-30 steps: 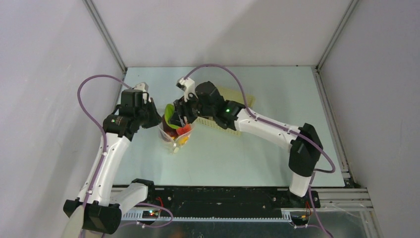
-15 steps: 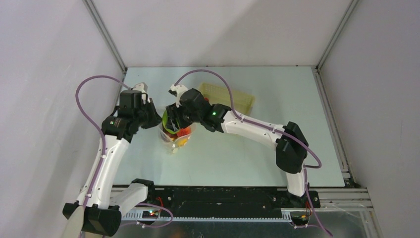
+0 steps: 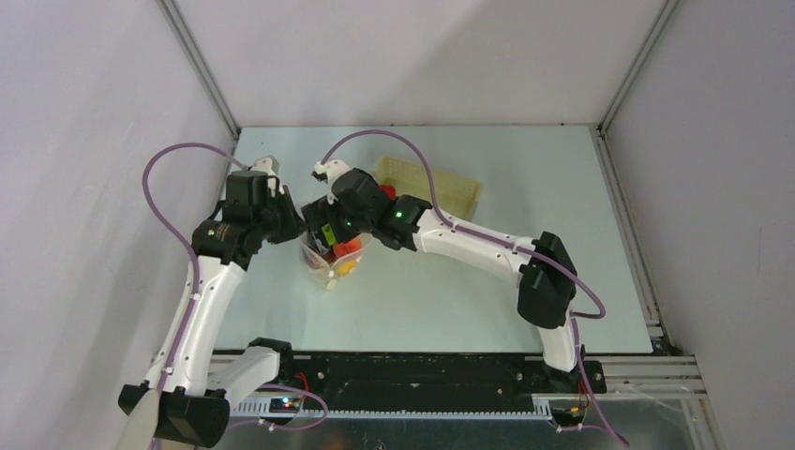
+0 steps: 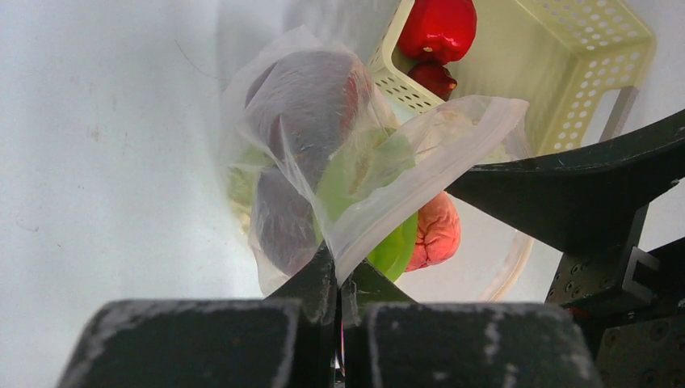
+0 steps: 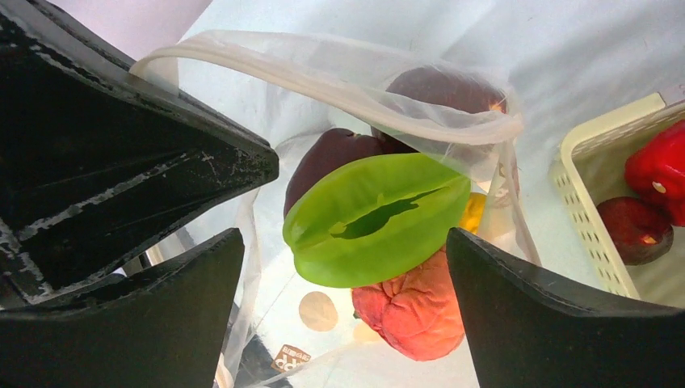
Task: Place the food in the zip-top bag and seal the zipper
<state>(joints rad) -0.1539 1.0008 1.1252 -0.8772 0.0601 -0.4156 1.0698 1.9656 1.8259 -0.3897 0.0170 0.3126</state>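
The left gripper [image 4: 339, 283] pinches the rim of the zip-top bag [image 4: 436, 153] to keep its mouth open (zipper [image 5: 323, 81] unsealed), so the green piece [image 5: 376, 218] sits on the food [image 5: 408, 315] inside, between the spread, empty jaws of the right gripper [image 5: 346, 242]; red pieces [image 5: 658, 166] lie in the basket [image 5: 582, 202].

The zip-top bag [image 5: 323, 84] is clear, milky where it folds, with one pale round dot low on it, perhaps part of a pattern, though only that one shows plainly. Inside lie a lime-green piece [image 5: 376, 218], dark purple pieces [image 5: 335, 158], a coral-orange piece [image 5: 408, 311] and a sliver of a yellow piece [image 5: 472, 212]. The basket [image 5: 582, 202] is pale yellow, pierced in a regular lattice, and holds a bright red piece [image 5: 658, 166] and a dark red piece [image 5: 638, 226]. The fingers [image 5: 121, 162] of the right gripper [image 5: 346, 238] are black, scuffed grey. The table [image 3: 469, 291] is pale greenish white.
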